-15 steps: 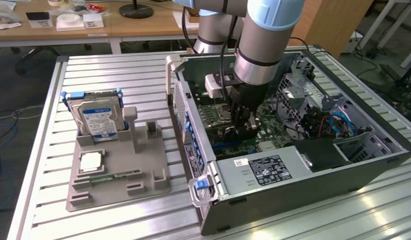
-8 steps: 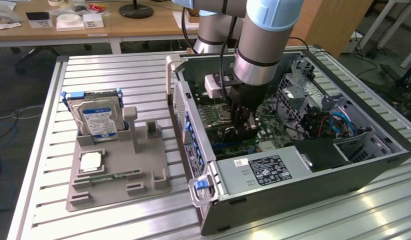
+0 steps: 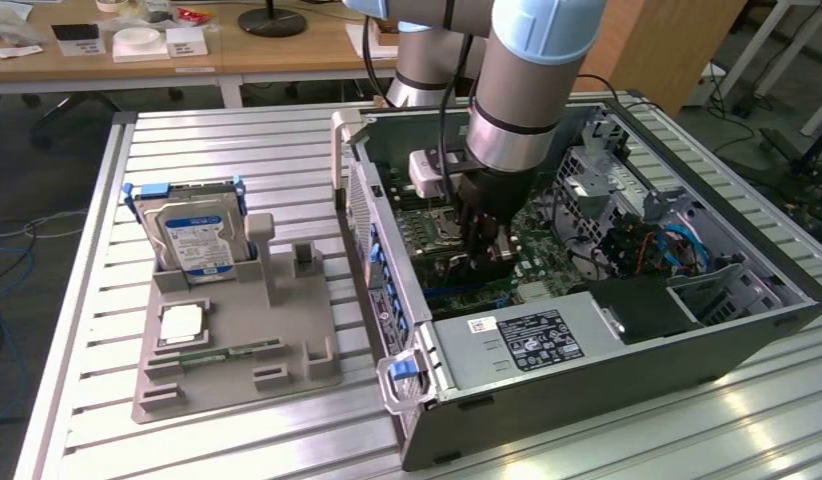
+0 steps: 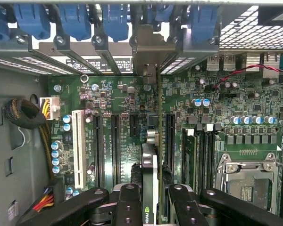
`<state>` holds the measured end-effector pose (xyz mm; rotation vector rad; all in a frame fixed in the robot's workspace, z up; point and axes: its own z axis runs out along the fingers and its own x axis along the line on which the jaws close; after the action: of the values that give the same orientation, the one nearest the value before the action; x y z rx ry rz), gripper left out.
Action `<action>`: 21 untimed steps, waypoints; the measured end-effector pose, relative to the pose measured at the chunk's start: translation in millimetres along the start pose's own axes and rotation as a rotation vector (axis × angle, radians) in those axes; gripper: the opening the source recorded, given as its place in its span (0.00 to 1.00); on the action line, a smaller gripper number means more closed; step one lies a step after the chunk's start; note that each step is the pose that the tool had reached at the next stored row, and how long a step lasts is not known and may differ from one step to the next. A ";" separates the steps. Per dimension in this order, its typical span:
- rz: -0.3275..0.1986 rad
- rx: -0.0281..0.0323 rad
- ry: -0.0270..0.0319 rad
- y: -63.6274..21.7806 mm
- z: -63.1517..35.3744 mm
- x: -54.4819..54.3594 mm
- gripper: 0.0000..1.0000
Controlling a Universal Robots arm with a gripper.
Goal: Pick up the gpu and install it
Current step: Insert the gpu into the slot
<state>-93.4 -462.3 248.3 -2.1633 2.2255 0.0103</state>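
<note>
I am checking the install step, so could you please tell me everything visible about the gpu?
The gpu stands on edge between the claw fingers, gripped on both faces. From the wrist view it looks like a thin dark card with a pale strip and a logo near the claw, its silver bracket end reaching the case's rear slots. It hangs over the green motherboard, in line with the long black slots.

Wooden desks (image 3: 184, 60) behind a slatted metal table (image 3: 224, 140).
</note>
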 end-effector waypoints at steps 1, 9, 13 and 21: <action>0.000 0.0000 0.0000 0.0 0.2 0.0 0.27; 0.001 0.0001 0.0000 0.1 1.6 -0.1 0.27; 0.001 0.0002 -0.0001 0.5 2.1 -0.1 0.27; 0.001 0.0000 0.0002 0.9 4.4 0.0 0.27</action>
<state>-94.2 -462.1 243.9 -2.1626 2.2264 0.0101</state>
